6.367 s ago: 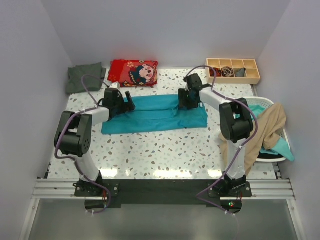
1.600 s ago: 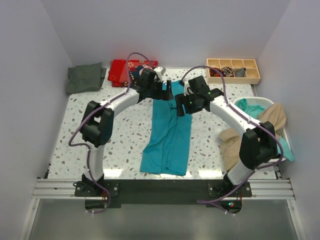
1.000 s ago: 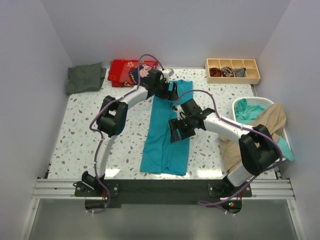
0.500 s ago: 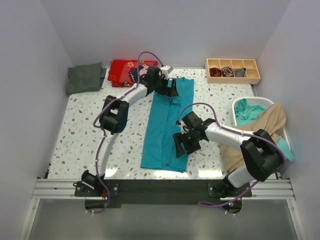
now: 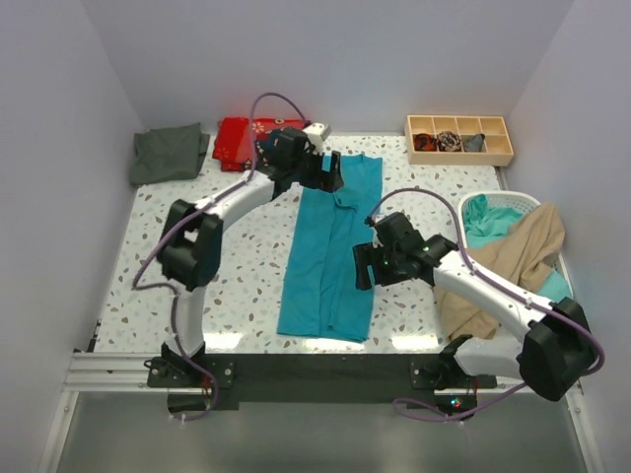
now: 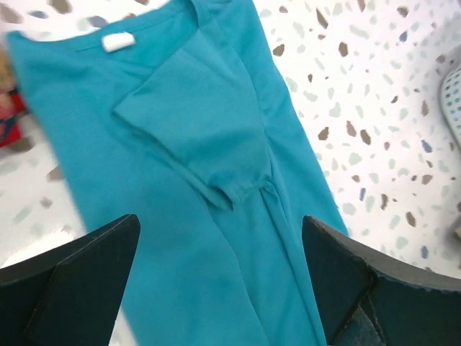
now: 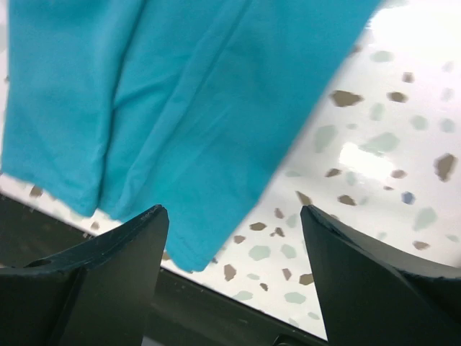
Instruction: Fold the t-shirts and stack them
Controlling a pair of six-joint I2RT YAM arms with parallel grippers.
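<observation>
— What does the room look like?
— A speckled white worktop [image 5: 246,286] walled in by plain pale panels. The teal t-shirt [image 5: 330,246] lies down the middle as a long folded strip, collar far, hem near. The beige t-shirt [image 5: 513,266] hangs over a white basket [image 5: 493,202] on the right. The grey-green t-shirt [image 5: 168,153] sits folded in the far left corner.
— And the arms?
— The left arm [image 5: 232,202] stretches far and inward, to the collar end. The right arm [image 5: 483,286] bends left, low over the strip's right edge.
— Holding anything?
— No. The left fingers [image 5: 332,173] are spread wide above the folded sleeve. The right fingers [image 5: 361,268] are also well apart, empty, over the strip's right edge.
</observation>
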